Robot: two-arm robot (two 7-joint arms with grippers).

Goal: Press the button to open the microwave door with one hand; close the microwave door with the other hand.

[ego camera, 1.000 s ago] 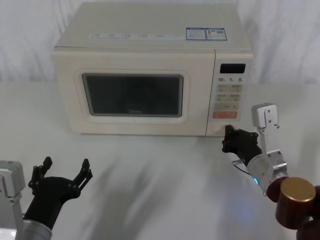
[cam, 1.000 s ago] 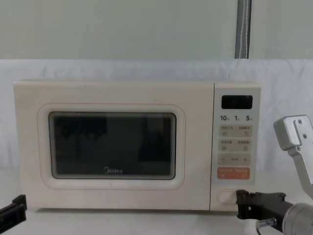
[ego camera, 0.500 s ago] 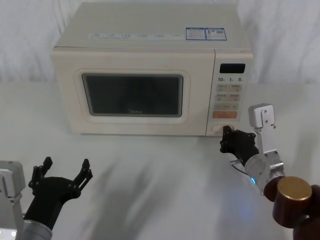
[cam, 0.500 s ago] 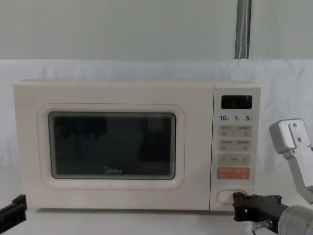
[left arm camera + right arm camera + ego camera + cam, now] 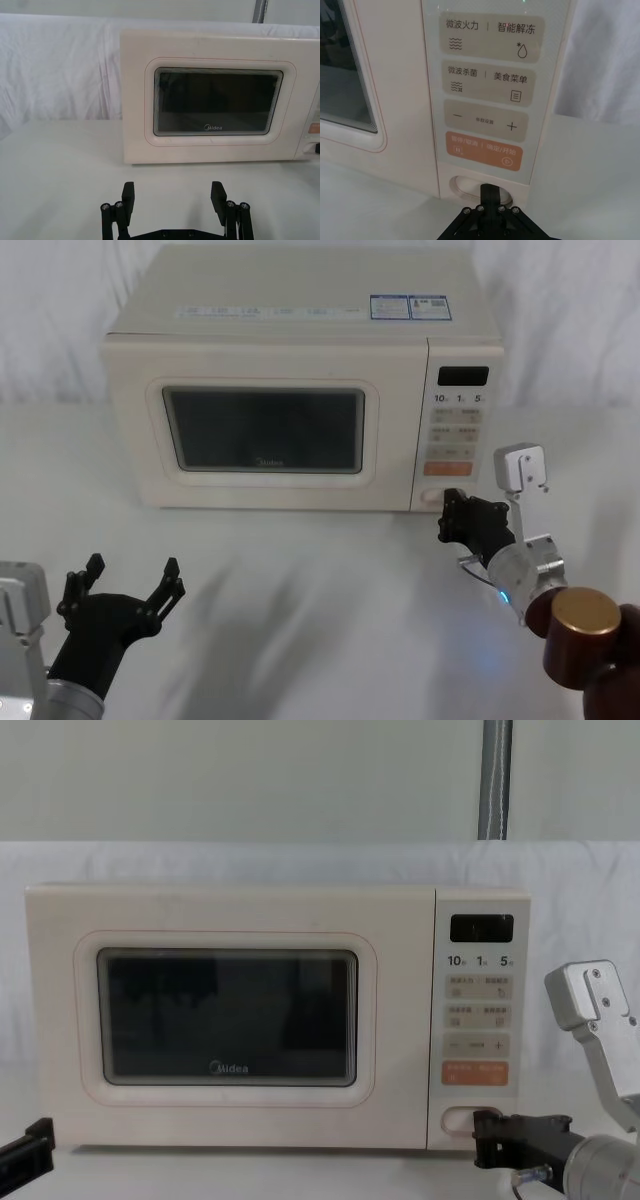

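The microwave (image 5: pixel 300 380) stands at the far middle of the white-draped table (image 5: pixel 330 620), its door (image 5: pixel 265 430) flush and closed. The button (image 5: pixel 470 186) sits at the bottom of the keypad panel (image 5: pixel 478 1020), directly below the orange key (image 5: pixel 482 151). The right gripper (image 5: pixel 489 192) points at this button with fingers drawn together, holding nothing, the tip at or just touching the button's face.

Handling: the button is judged a stiff, spring-loaded plastic latch needing a firm, square push at its centre; the oven looks boxy and heavy enough to resist sliding, though a hard push might shift it on the cloth. The door is rigid and light and probably swings on a left-hand hinge; it is best pushed on the cream frame, not the glass window (image 5: pixel 217 102).

The left gripper (image 5: pixel 173 196) waits low at the near left, fingers spread wide and empty, well apart from the door. No object stands between it and the door.
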